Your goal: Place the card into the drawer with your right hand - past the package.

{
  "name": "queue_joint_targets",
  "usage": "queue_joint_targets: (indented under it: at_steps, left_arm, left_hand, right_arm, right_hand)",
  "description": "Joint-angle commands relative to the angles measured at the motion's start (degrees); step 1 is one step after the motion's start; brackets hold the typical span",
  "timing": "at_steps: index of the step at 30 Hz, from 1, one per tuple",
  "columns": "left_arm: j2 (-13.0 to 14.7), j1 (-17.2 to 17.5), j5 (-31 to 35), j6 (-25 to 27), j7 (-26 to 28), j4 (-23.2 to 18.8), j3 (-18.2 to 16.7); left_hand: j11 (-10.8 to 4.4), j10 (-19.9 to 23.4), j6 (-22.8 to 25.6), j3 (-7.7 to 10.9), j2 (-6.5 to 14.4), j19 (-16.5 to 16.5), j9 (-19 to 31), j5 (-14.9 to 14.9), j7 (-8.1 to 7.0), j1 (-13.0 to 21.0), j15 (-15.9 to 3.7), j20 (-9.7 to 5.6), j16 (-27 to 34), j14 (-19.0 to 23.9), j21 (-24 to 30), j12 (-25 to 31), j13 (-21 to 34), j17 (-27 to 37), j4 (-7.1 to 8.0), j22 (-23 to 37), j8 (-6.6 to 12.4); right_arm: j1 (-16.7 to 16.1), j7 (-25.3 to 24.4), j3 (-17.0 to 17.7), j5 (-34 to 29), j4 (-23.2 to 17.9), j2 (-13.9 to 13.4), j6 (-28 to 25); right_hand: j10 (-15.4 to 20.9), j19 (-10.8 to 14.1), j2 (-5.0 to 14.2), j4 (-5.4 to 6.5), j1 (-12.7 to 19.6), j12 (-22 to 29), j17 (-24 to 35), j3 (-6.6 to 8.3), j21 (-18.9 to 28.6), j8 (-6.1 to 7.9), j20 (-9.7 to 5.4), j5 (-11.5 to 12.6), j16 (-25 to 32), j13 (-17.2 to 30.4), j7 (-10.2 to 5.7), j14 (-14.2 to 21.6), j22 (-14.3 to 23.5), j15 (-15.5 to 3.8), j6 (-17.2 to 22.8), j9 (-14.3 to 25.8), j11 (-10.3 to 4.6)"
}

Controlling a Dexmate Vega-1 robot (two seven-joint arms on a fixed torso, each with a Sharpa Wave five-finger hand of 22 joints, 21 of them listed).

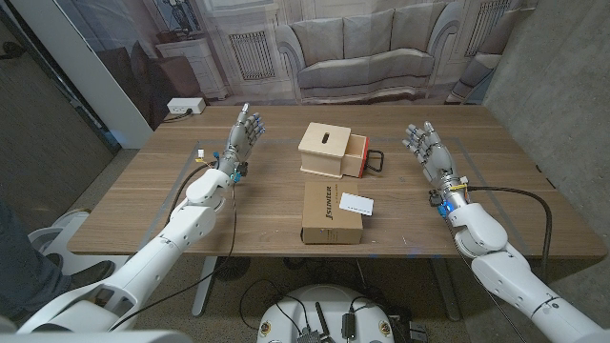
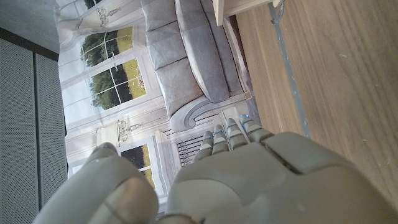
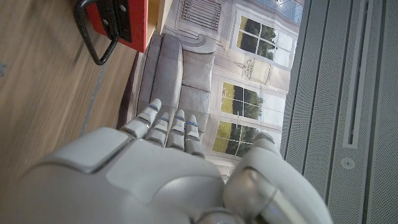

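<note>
Your right hand [image 1: 426, 145] and left hand [image 1: 242, 131] are waiting with fingers apart, holding nothing; the card [image 1: 356, 203] is lying partly on the package [image 1: 331, 212], and the drawer [image 1: 357, 155] interior is showing.

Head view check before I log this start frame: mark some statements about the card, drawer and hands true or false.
1. The card lies on the cardboard package. True.
2. The drawer is pushed shut. False: it is pulled out of the wooden box.
3. The right hand holds the card. False: it holds nothing, fingers apart.
4. The left hand holds nothing. True.
</note>
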Motion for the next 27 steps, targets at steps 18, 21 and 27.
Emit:
queue_joint_targets:
  at_steps: [18,21,27]
  left_arm:
    - [0.4,-0.4,0.4,1.5,1.2,-0.9,0.2]
    - [0.1,-0.8,0.5,1.5,1.0,-0.3,0.4]
    - [-0.5,-1.6,0.4,0.7,0.0,1.0,0.6]
  left_hand:
    - [0.17,0.4,0.5,-0.13,0.2,0.1,0.3,0.3,0.54,0.8,0.31,-2.53,0.1,0.3,0.2,0.3,0.2,0.1,-0.48,0.2,0.19]
    - [0.20,0.4,0.5,-0.15,0.2,0.0,0.3,0.3,0.52,0.8,0.39,-2.50,0.1,0.2,0.2,0.3,0.2,0.1,-0.49,0.2,0.18]
    - [0.19,0.3,0.4,-0.19,0.3,-0.1,0.3,0.3,0.44,0.9,0.32,-2.52,0.0,0.0,0.2,0.3,0.2,0.1,-0.52,0.2,0.14]
  right_arm:
    - [-5.7,-2.0,1.9,-1.4,-3.7,0.2,1.9]
    - [-6.4,-2.1,2.2,-1.5,-4.1,0.2,2.2]
    - [-7.1,-1.2,2.5,-0.9,-4.7,-0.1,2.6]
  right_hand:
    - [1.0,0.7,0.17,-0.80,1.0,0.1,0.1,0.26,-0.4,0.51,-0.28,-0.1,-0.2,0.3,-0.42,0.8,0.1,0.01,0.8,0.1,-0.06]
    - [1.0,0.7,0.18,-0.83,1.0,0.1,0.1,0.25,-0.5,0.51,-0.28,-0.2,-0.2,0.3,-0.40,0.8,0.1,0.03,0.9,0.1,-0.10]
    - [1.1,0.8,0.20,-0.88,1.0,0.1,0.1,0.24,-0.5,0.52,-0.26,-0.2,-0.2,0.3,-0.40,0.9,0.1,0.01,1.0,0.1,-0.15]
